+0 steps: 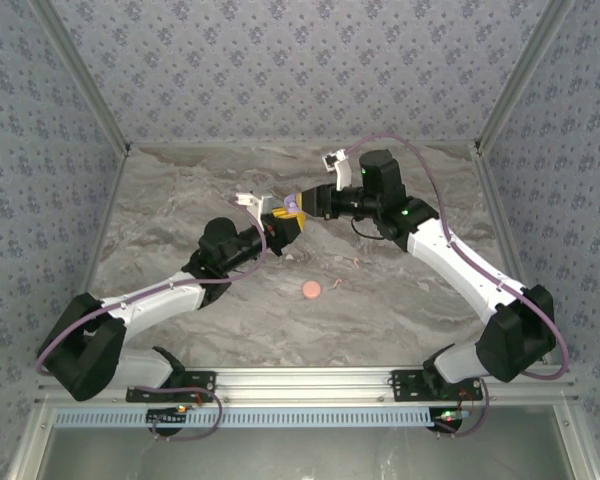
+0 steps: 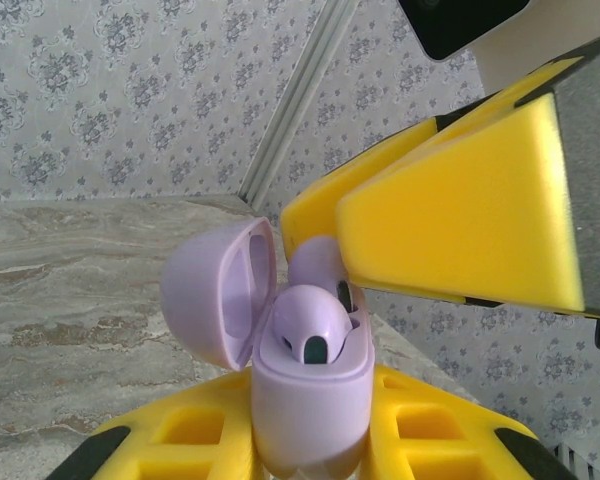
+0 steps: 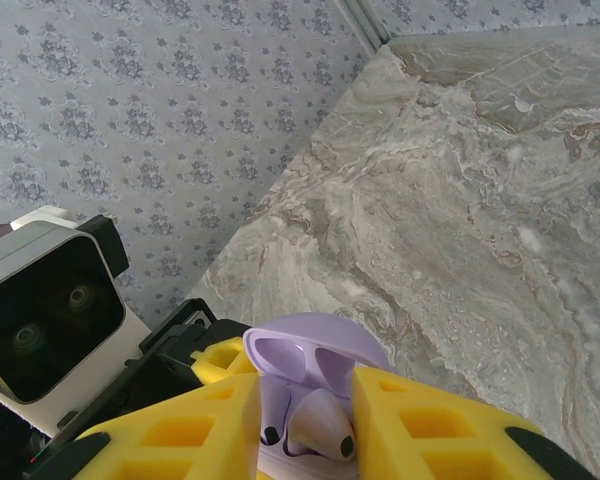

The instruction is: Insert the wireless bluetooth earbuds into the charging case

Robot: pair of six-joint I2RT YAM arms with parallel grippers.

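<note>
**Your two grippers meet tip to tip above the marble table (image 1: 180, 215), with the open case between them.**

Your left gripper (image 1: 281, 224) is clamped on the lavender charging case (image 2: 310, 405), and your right gripper (image 1: 308, 203) is part open around the earbuds, holding neither. The top camera gives you the case as a small lavender patch, and a pink disc (image 1: 311, 290) lies well apart, nearer the bases. The left wrist camera adds the detail. The case stands upright between yellow fingers, its lid (image 2: 208, 295) swung open to the left. A seated earbud (image 2: 308, 318) is in the near socket. The other earbud sits just behind it, partly hidden by the right gripper's yellow pads (image 2: 460, 210). The right wrist camera looks between its own fingers at the two earbuds in the case, with the lid behind them and the other wrist's camera housing (image 3: 45, 320) at the left.
</note>
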